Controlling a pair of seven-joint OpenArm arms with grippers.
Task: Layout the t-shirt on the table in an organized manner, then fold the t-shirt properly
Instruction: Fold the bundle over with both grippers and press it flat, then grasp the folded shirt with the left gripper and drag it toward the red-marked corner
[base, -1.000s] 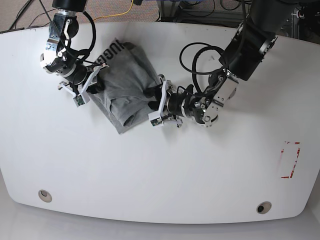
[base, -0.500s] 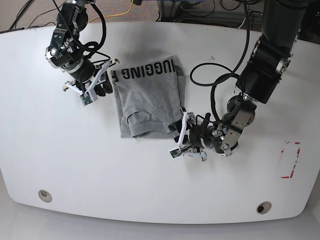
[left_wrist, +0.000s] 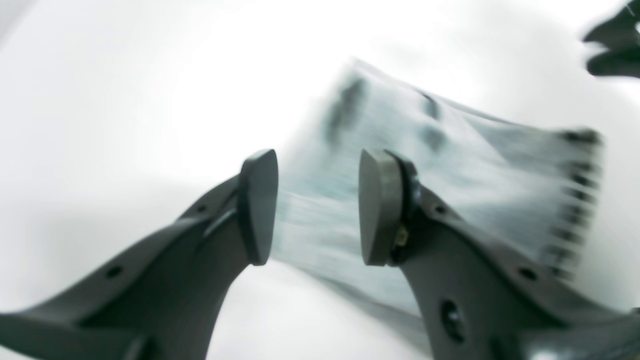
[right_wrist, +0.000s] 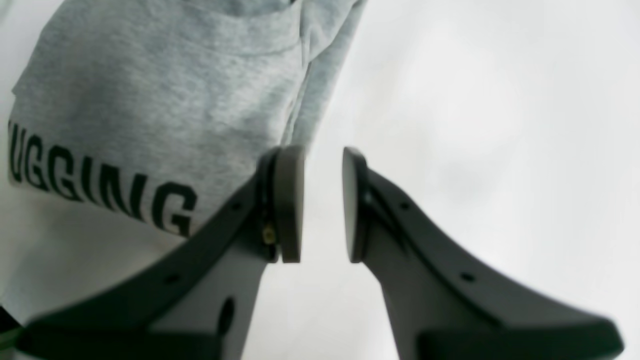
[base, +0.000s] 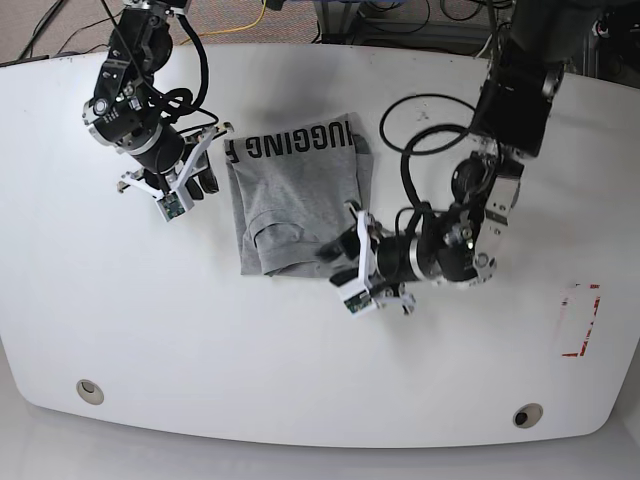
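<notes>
Both arms' fingers (right_wrist: 289, 205) flank the t-shirt (base: 298, 195), empty.

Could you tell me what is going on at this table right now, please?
A two-armed robot is folding a grey t-shirt, which lies as a compact folded rectangle on the white table with its black lettering along the far edge. Neither gripper holds it: the right gripper hangs open beside its left edge, and the left gripper hangs open at its near right corner.

Brown carpet (base: 215, 15) runs along the far edge. Black cables (base: 400, 15) lie tangled on it, a yellow cable (base: 250, 25) among them. Even overhead light, soft shadows.
</notes>
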